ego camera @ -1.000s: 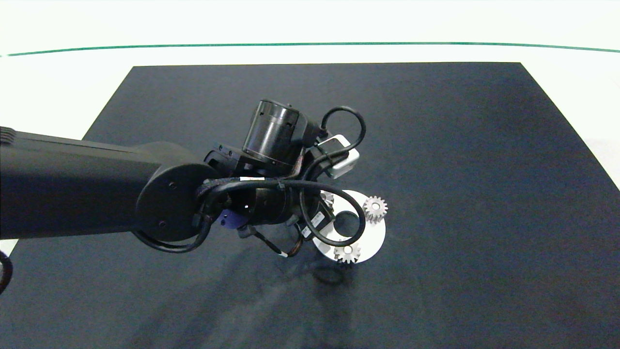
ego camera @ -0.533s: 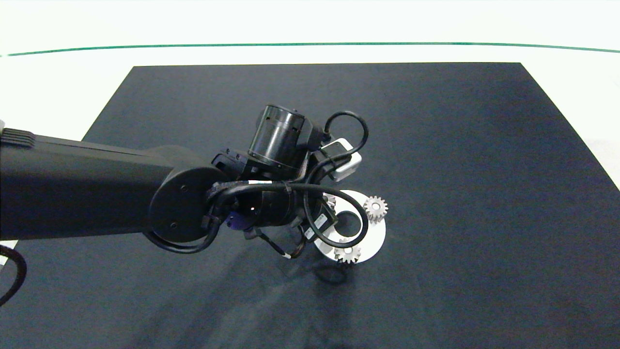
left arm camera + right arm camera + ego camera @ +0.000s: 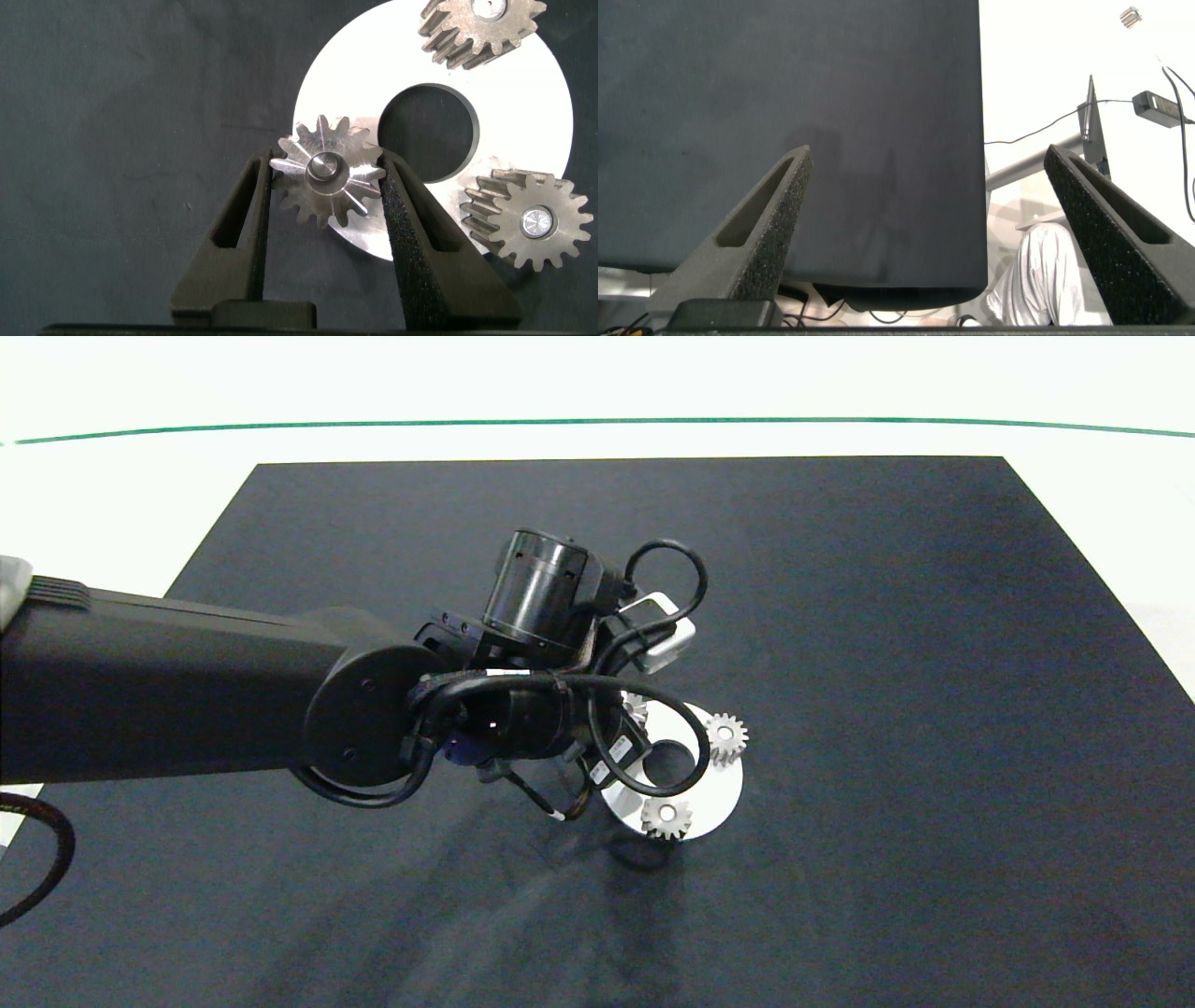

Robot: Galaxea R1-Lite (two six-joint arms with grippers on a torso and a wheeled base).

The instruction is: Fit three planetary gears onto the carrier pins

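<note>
A white round disc with a large centre hole lies on the black mat; in the head view the disc sits just right of centre. Two planetary gears sit on carrier pins whose tips show in their bores. The third gear sits at the disc's rim over a pin, slightly tilted, with my left gripper shut on it, one pad against each side. In the head view my left wrist hides most of this gear. My right gripper hangs open past the mat's edge.
The black mat covers most of the white table, with bare mat on all sides of the disc. My left arm reaches in across the mat's left half. Beyond the mat's edge, cables and a stand show on the floor.
My left arm has pushed a little further to the right and its wrist has turned slightly, while the gripper stays at the disc's left rim. The two seated gears hold their places.
</note>
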